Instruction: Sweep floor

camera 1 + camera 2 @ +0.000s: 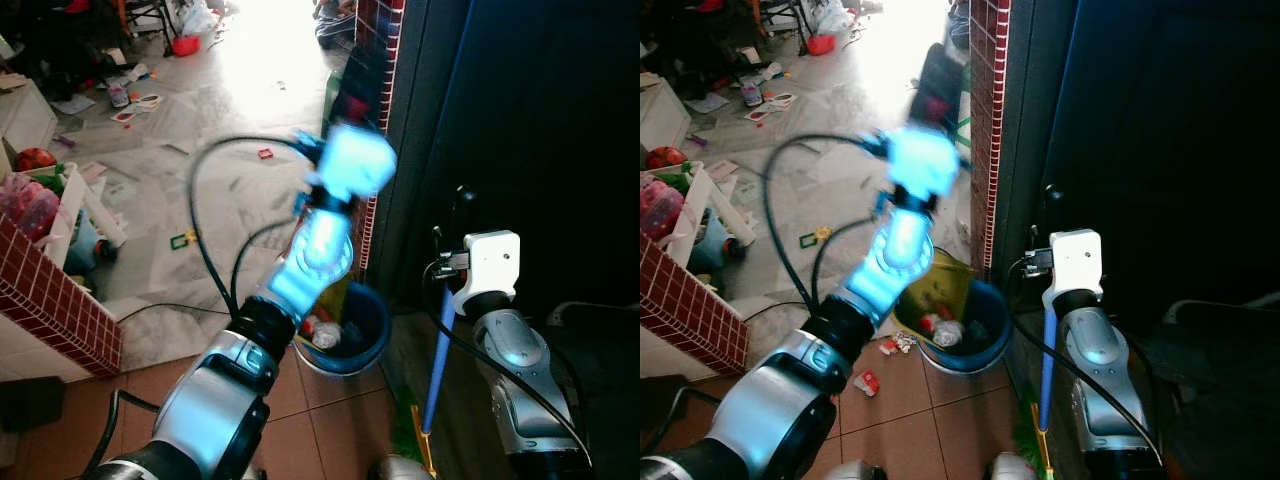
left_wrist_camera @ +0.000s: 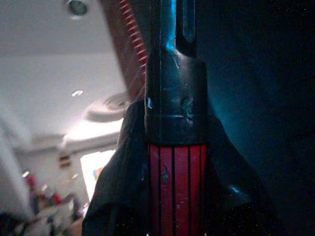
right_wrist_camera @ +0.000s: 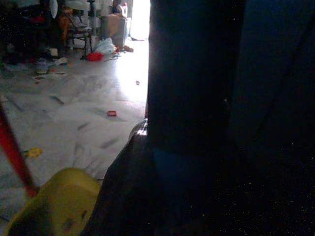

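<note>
Left wrist view looks straight along a red handle with dark lengthwise stripes, capped by a scuffed black plastic collar; the left gripper's black fingers press against it on both sides, pinching it. From the head cameras the left gripper is raised high in front of the brick pillar, its forearm glowing pale blue in the bright light from the doorway. Beneath that arm sits a yellow dustpan, tipped into a round blue bin that holds crumpled wrappers and red scraps. The bin stands on terracotta tiles at the foot of the pillar.

The right gripper reaches up against the dark wall, next to a blue broom handle that runs down to a yellow and green broom head on the floor. Whether its fingers are spread or closed cannot be told; the right wrist view is mostly shadow there.

A few bits of litter lie on the tiles just beside the bin. Farther off, the marble floor is scattered with papers, a small red piece and a green toy frame.
</note>
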